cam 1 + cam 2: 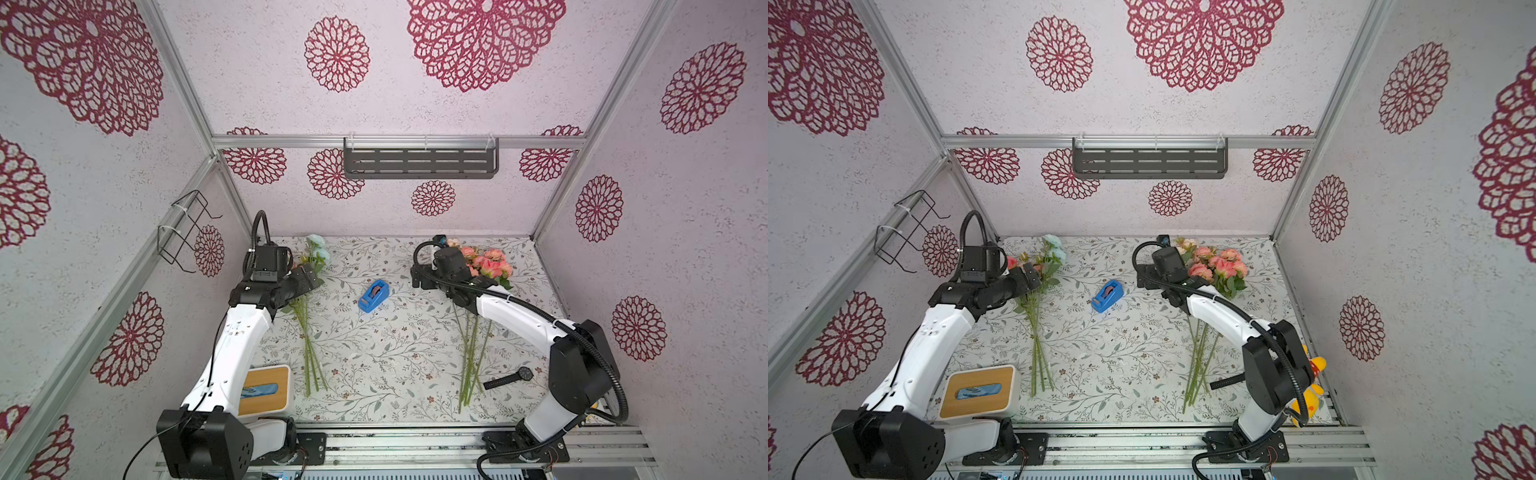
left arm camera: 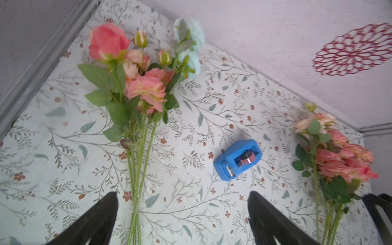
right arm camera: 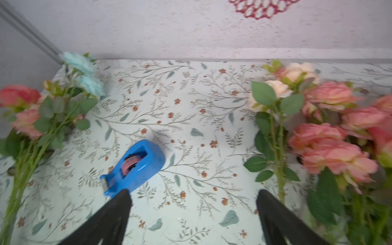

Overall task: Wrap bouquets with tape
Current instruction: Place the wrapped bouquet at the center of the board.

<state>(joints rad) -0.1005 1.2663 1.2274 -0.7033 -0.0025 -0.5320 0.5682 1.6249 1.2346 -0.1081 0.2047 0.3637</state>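
- Tape point(image 1: 373, 296) lies free on the table point(image 1: 395, 357), a small blue dispenser between the two bouquets, touching neither.
- The left bouquet point(image 2: 140, 125) lies flat to the left of the tape. Its blooms reach beyond the tape and its bare stems run back nearer to me than the tape.
- The right bouquet point(image 3: 326, 146) lies the same way on the tape's right, well apart from it. A watch point(image 1: 509, 378) sits right of the tape and nearer to me.
- My left gripper point(image 2: 182, 195) is spread wide and holds nothing. It hovers left of the tape, over the leafy part of the left bouquet. The stems pass under the gap, close to one finger. I cannot tell whether anything touches.
- My right gripper point(image 3: 194, 192) is just as wide and just as empty, hanging between the tape and the right bouquet's blooms.
- I judge the stems light, thin and springy, likely to roll apart under a loose pinch. I would close on the bare stretch nearer to me than the tape, squeezing all the stems together.
- The blooms look soft and easy to crush, so they are no place to grip.
- The tape looks like hard, smooth, light plastic that may skid when its strip is pulled. I would clamp it across its narrow side walls, clear of the cutter point(image 3: 104, 183).
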